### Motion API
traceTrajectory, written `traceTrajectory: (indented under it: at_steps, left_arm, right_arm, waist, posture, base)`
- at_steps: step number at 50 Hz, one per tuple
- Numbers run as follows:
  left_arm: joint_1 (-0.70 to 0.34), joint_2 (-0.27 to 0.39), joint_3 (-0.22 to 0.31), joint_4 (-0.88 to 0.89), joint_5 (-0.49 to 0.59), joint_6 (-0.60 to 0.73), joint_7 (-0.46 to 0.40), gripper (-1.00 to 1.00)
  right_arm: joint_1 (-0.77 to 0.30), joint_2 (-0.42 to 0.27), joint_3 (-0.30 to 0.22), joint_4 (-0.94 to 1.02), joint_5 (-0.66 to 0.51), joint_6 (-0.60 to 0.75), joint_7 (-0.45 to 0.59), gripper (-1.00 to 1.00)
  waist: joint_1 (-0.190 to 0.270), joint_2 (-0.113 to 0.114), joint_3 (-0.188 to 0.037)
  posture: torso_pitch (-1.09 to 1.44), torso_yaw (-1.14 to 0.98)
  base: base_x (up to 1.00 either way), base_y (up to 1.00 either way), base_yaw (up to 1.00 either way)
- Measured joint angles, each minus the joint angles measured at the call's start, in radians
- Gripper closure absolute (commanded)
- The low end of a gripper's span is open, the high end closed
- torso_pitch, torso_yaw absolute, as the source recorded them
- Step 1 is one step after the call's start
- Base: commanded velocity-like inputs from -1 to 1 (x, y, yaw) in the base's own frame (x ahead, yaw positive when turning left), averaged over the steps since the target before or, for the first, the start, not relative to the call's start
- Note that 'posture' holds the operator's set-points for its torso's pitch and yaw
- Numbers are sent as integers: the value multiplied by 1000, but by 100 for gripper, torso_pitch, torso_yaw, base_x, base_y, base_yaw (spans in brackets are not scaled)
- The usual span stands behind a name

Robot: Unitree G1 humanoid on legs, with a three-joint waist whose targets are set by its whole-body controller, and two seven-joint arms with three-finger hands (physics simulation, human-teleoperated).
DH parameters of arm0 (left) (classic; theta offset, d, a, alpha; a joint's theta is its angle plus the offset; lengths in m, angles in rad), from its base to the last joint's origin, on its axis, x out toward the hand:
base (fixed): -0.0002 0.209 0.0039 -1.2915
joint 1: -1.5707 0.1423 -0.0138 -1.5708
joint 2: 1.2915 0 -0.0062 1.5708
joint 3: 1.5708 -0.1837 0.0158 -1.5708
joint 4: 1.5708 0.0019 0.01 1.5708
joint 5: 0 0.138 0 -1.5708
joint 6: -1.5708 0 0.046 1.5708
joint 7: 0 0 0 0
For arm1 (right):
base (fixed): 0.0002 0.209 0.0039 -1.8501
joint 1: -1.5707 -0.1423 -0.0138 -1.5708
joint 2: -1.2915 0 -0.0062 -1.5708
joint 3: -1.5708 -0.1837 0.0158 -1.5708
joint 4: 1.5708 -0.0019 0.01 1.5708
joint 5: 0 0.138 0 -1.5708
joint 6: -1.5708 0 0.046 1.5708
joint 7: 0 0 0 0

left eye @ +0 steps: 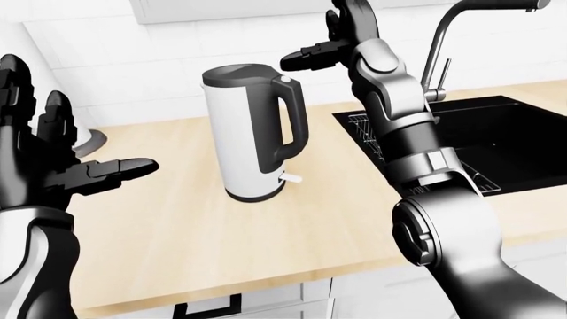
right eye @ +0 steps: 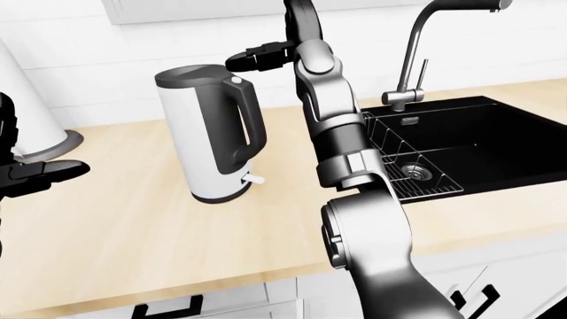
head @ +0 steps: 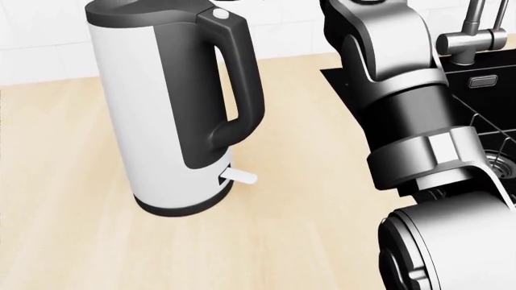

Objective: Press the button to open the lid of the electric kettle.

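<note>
The electric kettle (left eye: 241, 133) is white with a black handle and a black lid. It stands upright on the wooden counter (left eye: 177, 232) with the lid down. A small white button (left eye: 285, 80) sits on top of the handle, also seen in the head view (head: 219, 13). My right hand (left eye: 324, 40) is raised above and just right of the kettle's top, fingers open, with one finger (left eye: 301, 58) pointing left a little above the button without touching it. My left hand (left eye: 66, 149) is open and empty at the left of the left-eye view, clear of the kettle.
A black sink (left eye: 505, 133) with a wire rack (right eye: 403, 156) and a tall metal faucet (left eye: 441, 46) lies to the right of the kettle. A white object with a grey base (right eye: 40, 136) stands at the left. The counter edge and drawer handles (left eye: 208, 307) are at the bottom.
</note>
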Motion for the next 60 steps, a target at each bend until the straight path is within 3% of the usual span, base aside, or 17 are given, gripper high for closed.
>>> traceTrajectory:
  at_steps: [39, 60]
  left_arm:
    - [1, 1, 2, 1, -2, 0, -1, -100]
    - [5, 2, 1, 0, -5, 0, 1, -100]
  right_arm:
    - [28, 16, 6, 63, -38, -79, -3, -100]
    - [-24, 31, -7, 179, -31, -127, -40, -100]
  waist:
    - [-2, 3, -4]
    - [-4, 5, -3]
  posture:
    - [-32, 0]
    - [-32, 0]
  base:
    - [0, 0, 0]
    - [0, 0, 0]
